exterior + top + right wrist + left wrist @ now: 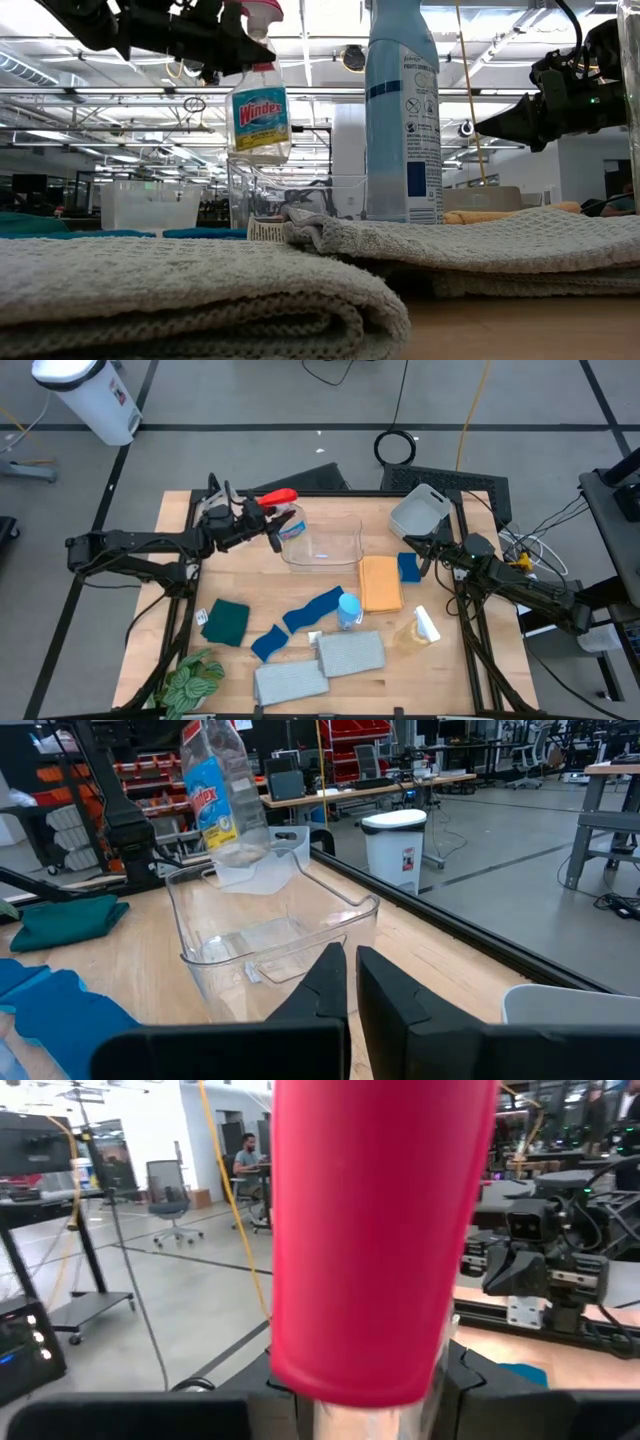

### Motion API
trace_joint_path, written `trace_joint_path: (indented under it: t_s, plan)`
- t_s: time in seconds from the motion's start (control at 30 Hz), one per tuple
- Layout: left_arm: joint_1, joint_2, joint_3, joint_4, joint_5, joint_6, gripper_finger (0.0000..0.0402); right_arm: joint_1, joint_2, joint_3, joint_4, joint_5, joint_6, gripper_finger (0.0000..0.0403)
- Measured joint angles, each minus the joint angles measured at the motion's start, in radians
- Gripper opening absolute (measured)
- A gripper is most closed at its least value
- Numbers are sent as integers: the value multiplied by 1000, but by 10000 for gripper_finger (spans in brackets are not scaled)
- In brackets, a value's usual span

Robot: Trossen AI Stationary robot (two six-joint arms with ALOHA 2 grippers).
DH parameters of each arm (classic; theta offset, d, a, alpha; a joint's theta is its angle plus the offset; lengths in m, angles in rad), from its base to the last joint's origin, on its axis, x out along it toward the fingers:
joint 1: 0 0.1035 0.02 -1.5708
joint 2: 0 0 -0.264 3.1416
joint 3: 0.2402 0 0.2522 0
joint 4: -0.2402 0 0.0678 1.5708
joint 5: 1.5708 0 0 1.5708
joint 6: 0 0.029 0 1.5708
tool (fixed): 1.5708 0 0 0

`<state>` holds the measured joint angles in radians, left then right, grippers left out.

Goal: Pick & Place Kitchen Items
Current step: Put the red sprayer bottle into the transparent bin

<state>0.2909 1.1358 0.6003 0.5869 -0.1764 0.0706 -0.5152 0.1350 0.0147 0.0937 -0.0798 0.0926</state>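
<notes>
Red-trigger bottle [282, 510], upper centre of the high view, hangs over the clear tub [322, 546], clamped at the neck by left pincer [250, 515]. Light, rigid, slick plastic; neck best. Right pincer [412, 542] together, waiting right of centre.

You are working in a large open robotics lab: a bare grey concrete floor [250, 400] marked with dark lines, a white swing-lid waste bin [398, 848], rolling grey office chairs [167, 1200], red parts-bin racks [340, 742], and long workbenches with monitors under exposed ceiling trusses [320, 60].
</notes>
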Motion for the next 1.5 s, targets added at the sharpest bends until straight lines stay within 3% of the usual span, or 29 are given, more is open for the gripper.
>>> trace_joint_path:
  t_s: [0.73, 1.5]
  plan:
    - [27, 3, -1, 39, 78, 0, 108, 0, 0, 0, 0, 0, 0, 4]
    - [30, 34, -1, 67, 81, -2, 108, 0, 0, 0, 0, 0, 0, 4]
